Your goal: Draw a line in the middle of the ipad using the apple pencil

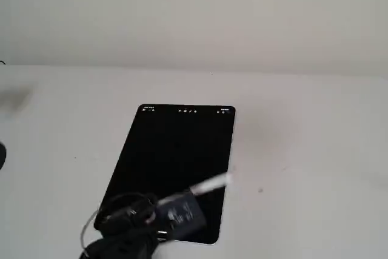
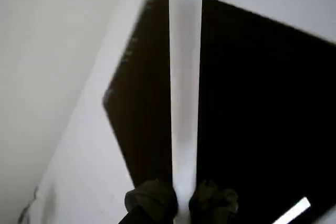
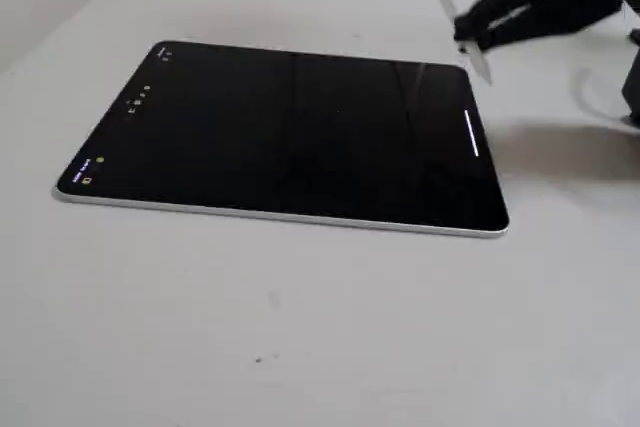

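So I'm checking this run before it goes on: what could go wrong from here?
1. The white line sits near a short edge of the ipad, not mid-screen, but it's the home bar and may be mistaken for the drawing.
2. The apple pencil, clamped in the gripper, appears lifted near the tablet's edge; coming down there, its tip might miss the screen.

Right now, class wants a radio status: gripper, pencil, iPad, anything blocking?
Gripper shut on apple pencil, tip off the glass. iPad flat, short white line near one short edge, not the middle. Nothing in the way.
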Robot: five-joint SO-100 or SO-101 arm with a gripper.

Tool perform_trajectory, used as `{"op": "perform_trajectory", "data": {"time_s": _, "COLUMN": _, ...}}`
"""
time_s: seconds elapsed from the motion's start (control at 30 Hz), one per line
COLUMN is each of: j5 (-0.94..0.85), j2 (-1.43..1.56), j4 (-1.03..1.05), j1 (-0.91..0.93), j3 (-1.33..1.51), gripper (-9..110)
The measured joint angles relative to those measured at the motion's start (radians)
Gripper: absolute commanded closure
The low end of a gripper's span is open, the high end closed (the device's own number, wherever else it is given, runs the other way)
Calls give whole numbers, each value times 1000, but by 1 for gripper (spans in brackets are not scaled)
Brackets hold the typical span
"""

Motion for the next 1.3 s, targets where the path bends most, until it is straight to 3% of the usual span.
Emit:
{"op": "perform_trajectory", "data": {"time_s": 0.23, "j5": -322, "j2": -8, "j4": -379, "j1": -9, "j3": 101, "gripper": 101}}
{"op": "perform_trajectory", "data": {"time_s": 0.37, "j5": -448, "j2": -160, "j4": -661, "j1": -40, "j3": 103, "gripper": 101}}
{"op": "perform_trajectory", "data": {"time_s": 0.7, "j5": -710, "j2": -1150, "j4": -1548, "j1": -61, "j3": -143, "gripper": 101}}
{"op": "perform_trajectory", "data": {"time_s": 0.9, "j5": -802, "j2": -1617, "j4": -1796, "j1": -67, "j3": -391, "gripper": 101}}
{"op": "perform_trajectory", "data": {"time_s": 1.3, "j5": -874, "j2": -2181, "j4": -1896, "j1": -81, "j3": -824, "gripper": 101}}
